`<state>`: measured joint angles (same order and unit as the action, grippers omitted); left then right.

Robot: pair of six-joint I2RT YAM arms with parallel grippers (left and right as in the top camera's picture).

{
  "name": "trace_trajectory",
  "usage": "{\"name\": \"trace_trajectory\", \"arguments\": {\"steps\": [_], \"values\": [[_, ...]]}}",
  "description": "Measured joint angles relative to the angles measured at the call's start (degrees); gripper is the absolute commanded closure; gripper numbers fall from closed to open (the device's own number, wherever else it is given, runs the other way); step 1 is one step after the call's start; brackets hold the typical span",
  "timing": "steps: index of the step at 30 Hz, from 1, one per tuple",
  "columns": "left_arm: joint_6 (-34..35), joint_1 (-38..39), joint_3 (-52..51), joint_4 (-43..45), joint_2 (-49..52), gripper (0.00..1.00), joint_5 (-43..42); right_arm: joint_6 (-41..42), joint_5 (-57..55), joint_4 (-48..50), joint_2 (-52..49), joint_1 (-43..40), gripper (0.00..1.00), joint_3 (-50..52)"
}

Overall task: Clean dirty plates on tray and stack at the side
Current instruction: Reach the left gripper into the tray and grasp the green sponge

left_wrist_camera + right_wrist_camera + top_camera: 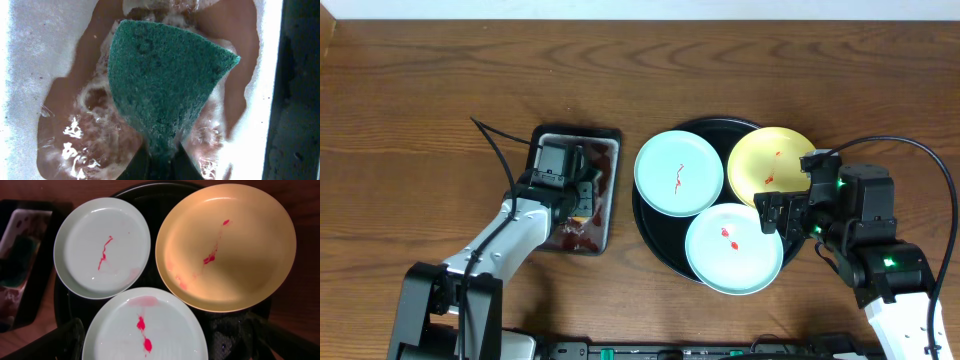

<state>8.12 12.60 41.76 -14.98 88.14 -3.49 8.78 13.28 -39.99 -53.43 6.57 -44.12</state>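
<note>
The fingers of the left gripper (160,162) are clenched on the narrow lower end of a green sponge (165,85). The sponge hangs over reddish, foamy water in the small metal tray (608,140). The right gripper (775,212) has its fingers spread wide with nothing between them, and it hovers at the right edge of the round black tray (650,240). All three plates lie on this tray, each with thin red smears. One mint-green plate (679,173) is at the far left, the yellow plate (772,165) at the far right, and the second mint-green plate (733,248) is nearest the arms, close against both. The wooden table (420,120) holds both trays side by side.
</note>
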Motion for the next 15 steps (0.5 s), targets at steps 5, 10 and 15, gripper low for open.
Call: {"name": "trace_trajectory", "arguments": {"steps": [5,10,15], "values": [[0.02,0.00,0.22,-2.08,-1.84,0.47,0.59,0.00,0.00,-0.02,0.00,0.00,0.01,0.00],[0.20,0.00,0.83,-3.04,-5.97,0.31,0.90,0.00,0.00,0.00,0.00,0.00,0.01,0.00],[0.20,0.00,1.49,-3.19,-6.36,0.31,0.90,0.02,0.00,0.00,-0.02,0.00,0.01,0.00]]}}
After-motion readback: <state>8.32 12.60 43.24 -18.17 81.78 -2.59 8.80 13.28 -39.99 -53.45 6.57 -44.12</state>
